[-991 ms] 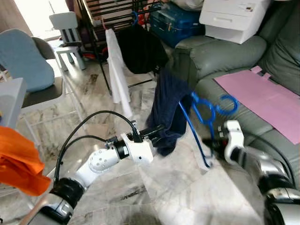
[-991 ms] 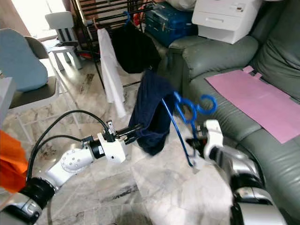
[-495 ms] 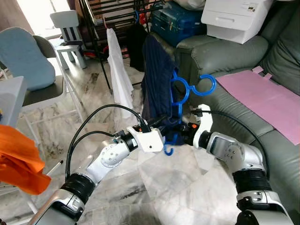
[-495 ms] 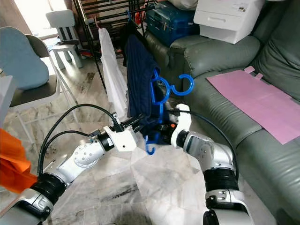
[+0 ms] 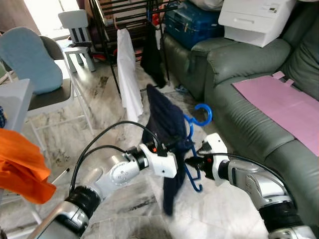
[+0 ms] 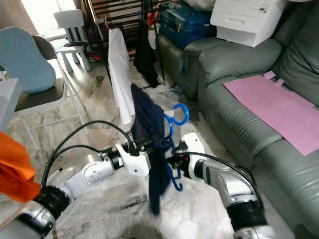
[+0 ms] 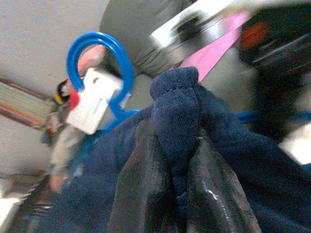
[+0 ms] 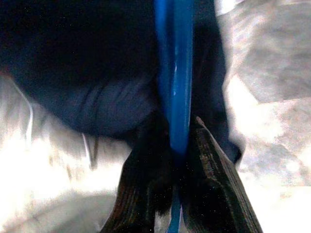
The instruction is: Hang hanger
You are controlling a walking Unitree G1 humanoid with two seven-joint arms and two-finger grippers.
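At centre frame of the left eye view, the left gripper (image 5: 175, 145) is pinched tight on a fold of the navy garment (image 5: 167, 127); the left wrist view shows its two black fingers (image 7: 146, 194) squeezing a thick bunch of the dark knit between them. Just to its right, the right gripper (image 5: 191, 161) is clamped on the blue hanger (image 5: 192, 149), and the right wrist view shows its fingers (image 8: 209, 179) closed around the hanger's blue bar (image 8: 175, 82) with the navy cloth behind it. The two grippers sit very close, almost touching, above the marble floor (image 5: 124, 209).

The hanger's curved hook (image 5: 203, 112) rises to the upper right of the grippers, and a small lower hook hangs below them. The garment drapes over the hanger and trails down toward the bottom centre.

Farther out, at upper centre, a black drying rack (image 5: 112, 30) carries a white cloth (image 5: 128, 74) and a dark garment (image 5: 152, 55). A grey-green sofa (image 5: 244, 64) fills the right side, with a pink sheet (image 5: 279, 97) on its seat and a white box (image 5: 251, 20) on its arm. A chair with a blue cushion (image 5: 30, 57) stands at upper left, and an orange cloth (image 5: 22, 164) lies at lower left.
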